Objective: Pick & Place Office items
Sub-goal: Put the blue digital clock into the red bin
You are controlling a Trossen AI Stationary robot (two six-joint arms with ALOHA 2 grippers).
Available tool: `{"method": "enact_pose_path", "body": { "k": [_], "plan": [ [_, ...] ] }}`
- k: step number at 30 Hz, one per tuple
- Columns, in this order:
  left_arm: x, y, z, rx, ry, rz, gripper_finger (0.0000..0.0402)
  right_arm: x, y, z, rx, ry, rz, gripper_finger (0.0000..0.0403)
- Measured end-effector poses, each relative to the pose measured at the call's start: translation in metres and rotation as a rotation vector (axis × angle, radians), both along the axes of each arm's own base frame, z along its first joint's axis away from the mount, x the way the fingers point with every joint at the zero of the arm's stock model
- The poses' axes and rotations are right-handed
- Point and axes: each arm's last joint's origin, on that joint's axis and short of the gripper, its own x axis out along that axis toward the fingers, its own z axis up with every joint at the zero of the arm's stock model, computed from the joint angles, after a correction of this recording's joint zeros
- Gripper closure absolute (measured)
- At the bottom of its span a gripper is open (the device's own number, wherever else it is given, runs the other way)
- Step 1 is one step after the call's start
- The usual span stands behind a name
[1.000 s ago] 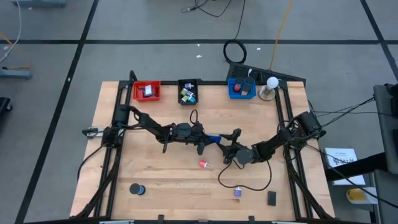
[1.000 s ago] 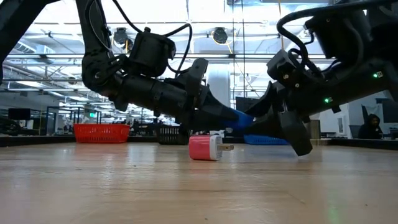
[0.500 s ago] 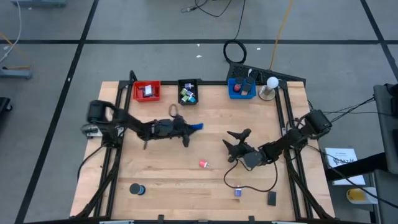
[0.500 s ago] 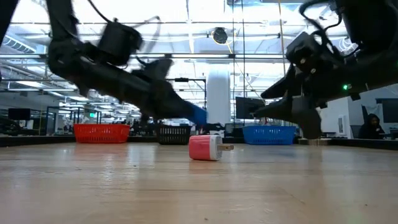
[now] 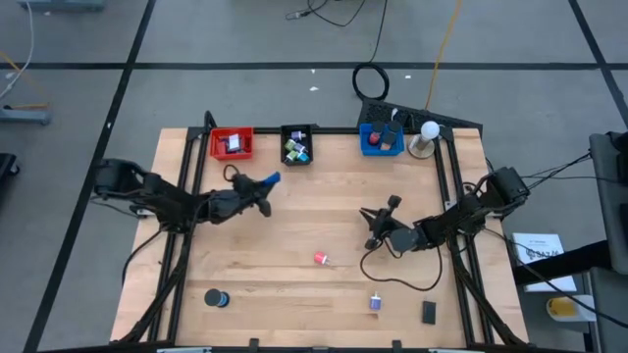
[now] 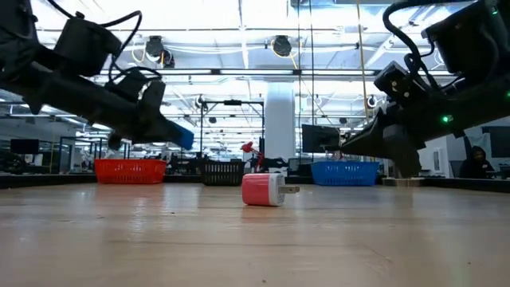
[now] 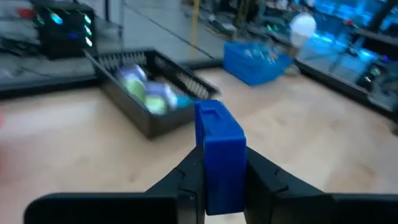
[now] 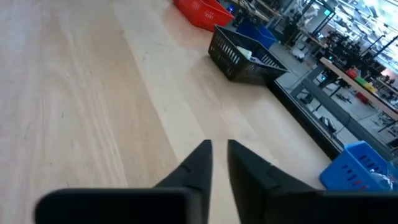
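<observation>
The left gripper [image 7: 221,180] squeezes a blue block [image 7: 219,152] by its flat sides, up near the black tray [image 5: 297,145]; it looks hard, light, maybe slippery; the right gripper [image 8: 217,155] is nearly closed, holding nothing.

High view: overhead, straight down, far enough to take in the whole counter [image 5: 294,255], both arms and the floor around. Low view: at counter-top level, level across the wood into the room behind, close to the red block [image 6: 261,190]; same block shows in high view [image 5: 321,258]. Left wrist view: rides that arm, faces the black tray [image 7: 155,93] and blue tray [image 7: 255,59]. Right wrist view: faces across the counter to the same black tray [image 8: 242,53].
</observation>
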Motion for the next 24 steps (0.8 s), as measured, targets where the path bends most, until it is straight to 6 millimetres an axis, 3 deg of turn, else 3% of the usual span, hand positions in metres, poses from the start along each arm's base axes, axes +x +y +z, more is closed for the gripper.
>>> {"method": "enact_pose_path", "body": {
  "k": [3,16,24],
  "plan": [
    [-0.003,0.008,0.007,0.028,0.014,0.072,0.0342,0.000,0.000,0.000,0.000,-0.001,0.001,0.0399],
    [-0.045,0.055,0.027,0.056,0.122,0.525,0.0339,0.000,0.001,0.000,0.014,0.003,0.026,0.0401],
    [-0.041,0.077,0.060,-0.006,0.496,0.594,0.0339,0.001,0.001,0.000,0.017,0.000,0.023,0.0402]
  ]
}}
